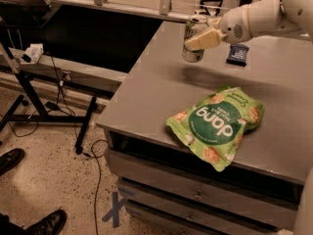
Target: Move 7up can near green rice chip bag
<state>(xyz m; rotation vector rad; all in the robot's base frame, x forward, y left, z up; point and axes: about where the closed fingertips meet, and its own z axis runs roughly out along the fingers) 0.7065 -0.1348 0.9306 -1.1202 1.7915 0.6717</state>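
The smooth, matte grey worktop carried everything but the can. On its near part lay the green rice chip bag, large, crinkled and glossy, flat on its back, with a dark round label. Well apart from it, toward the far edge, the cream plastic tool pinched the 7up can, a small upright metal cylinder. Near the can lay a flat dark blue packet.
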